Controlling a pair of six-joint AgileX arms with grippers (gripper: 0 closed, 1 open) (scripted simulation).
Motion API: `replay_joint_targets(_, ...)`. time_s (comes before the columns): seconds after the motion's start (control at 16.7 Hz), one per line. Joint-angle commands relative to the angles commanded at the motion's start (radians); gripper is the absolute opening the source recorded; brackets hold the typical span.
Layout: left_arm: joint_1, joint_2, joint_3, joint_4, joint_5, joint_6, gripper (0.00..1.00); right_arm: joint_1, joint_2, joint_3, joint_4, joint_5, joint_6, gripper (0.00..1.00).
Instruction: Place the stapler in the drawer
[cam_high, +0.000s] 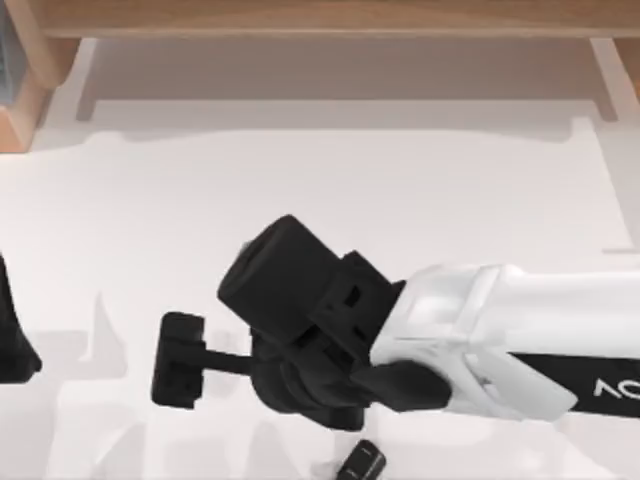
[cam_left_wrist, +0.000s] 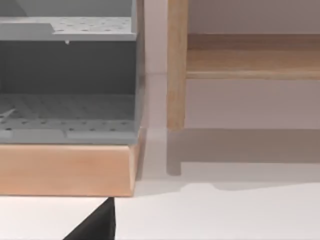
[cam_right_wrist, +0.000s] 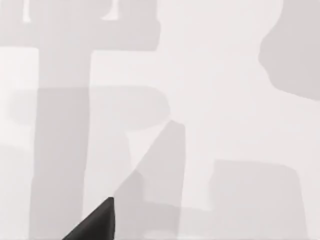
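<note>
the stapler lies on the white tabletop at the near edge, just beside the right arm's wrist. the right gripper reaches past it toward the left, and i cannot tell how its jaws stand. it should pull back and come straight down over the stapler. the left arm waits at the left edge.

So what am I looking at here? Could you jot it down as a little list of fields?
setting: white table with a wooden shelf frame along its far edge
stapler: small black stapler on the table at the near edge, partly under the right arm
right arm: stretched in from the right above the table, right gripper left of centre, holding nothing
left arm: left gripper parked at the left edge
grey cabinet: on a wooden base, seen from the left wrist
</note>
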Motion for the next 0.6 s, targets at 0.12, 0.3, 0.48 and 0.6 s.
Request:
replay_joint_targets(0.12,0.0,0.0,0.0,0.0,0.0,0.0,1.0,0.036,0.024,0.053,-0.142,0.023,0.131,1.0)
replay_joint_targets(0.3,0.0,0.0,0.0,0.0,0.0,0.0,1.0,0.074,0.058,0.131,-0.392,0.056,0.333,1.0)
replay_joint_targets(0.48,0.0,0.0,0.0,0.0,0.0,0.0,1.0,0.078,0.083,0.205,-0.612,0.084,0.517,1.0)
replay_joint_targets(0.6,0.0,0.0,0.0,0.0,0.0,0.0,1.0,0.072,0.102,0.247,-0.721,0.096,0.607,1.0)
